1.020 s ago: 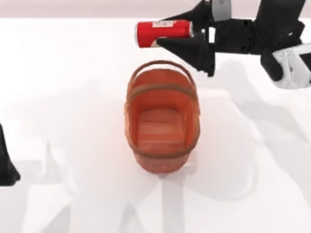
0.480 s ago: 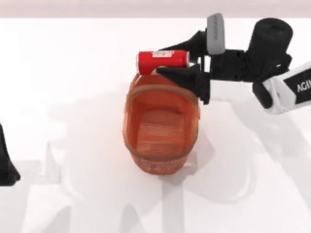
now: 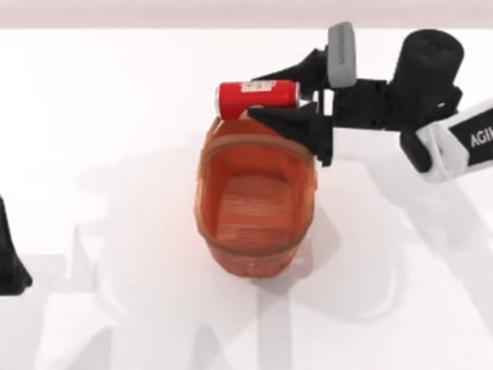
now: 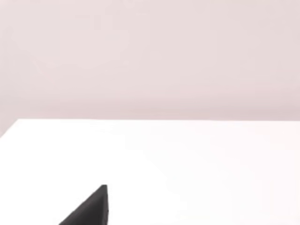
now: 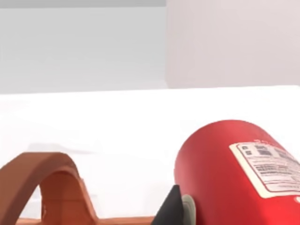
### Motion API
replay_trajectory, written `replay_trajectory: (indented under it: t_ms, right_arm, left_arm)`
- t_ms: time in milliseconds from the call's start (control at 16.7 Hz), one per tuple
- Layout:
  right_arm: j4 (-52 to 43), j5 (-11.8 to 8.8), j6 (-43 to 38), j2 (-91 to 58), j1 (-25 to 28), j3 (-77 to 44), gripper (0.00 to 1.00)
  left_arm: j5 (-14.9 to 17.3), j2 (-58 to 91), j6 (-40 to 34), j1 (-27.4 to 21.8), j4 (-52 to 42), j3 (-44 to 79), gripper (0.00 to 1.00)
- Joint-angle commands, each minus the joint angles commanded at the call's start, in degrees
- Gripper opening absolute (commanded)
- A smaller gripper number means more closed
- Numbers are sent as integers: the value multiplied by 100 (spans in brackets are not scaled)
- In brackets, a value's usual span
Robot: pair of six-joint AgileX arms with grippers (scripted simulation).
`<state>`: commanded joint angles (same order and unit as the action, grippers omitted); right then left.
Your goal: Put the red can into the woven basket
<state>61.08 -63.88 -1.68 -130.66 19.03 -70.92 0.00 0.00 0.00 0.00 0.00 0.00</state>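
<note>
Your right gripper [image 3: 286, 95] is clamped on the red can [image 3: 256, 98] — over the woven basket [image 3: 258, 202]'s far rim; release here and it may clip the handle, roll outside.

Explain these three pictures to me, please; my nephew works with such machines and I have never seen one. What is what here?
This is a simulated pair of AgileX robot arms at a white table. One picture looks down from above; the other two come from cameras on each arm's wrist. An orange-red woven basket stands on the table. The right hand holds a red can lying sideways above the basket's far end, near its handle. The right wrist camera shows that can up close. The left arm is parked at the table's left edge; only a dark tip of its hand shows.
</note>
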Motion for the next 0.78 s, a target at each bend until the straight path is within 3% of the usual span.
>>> replay_trajectory:
  t_ms: [360, 780]
  right_arm:
    - [0, 0, 0, 0, 0, 0, 98]
    - [0, 0, 0, 0, 0, 0, 100]
  left_arm:
    - [0, 0, 0, 0, 0, 0, 100]
    - [0, 0, 0, 0, 0, 0, 100]
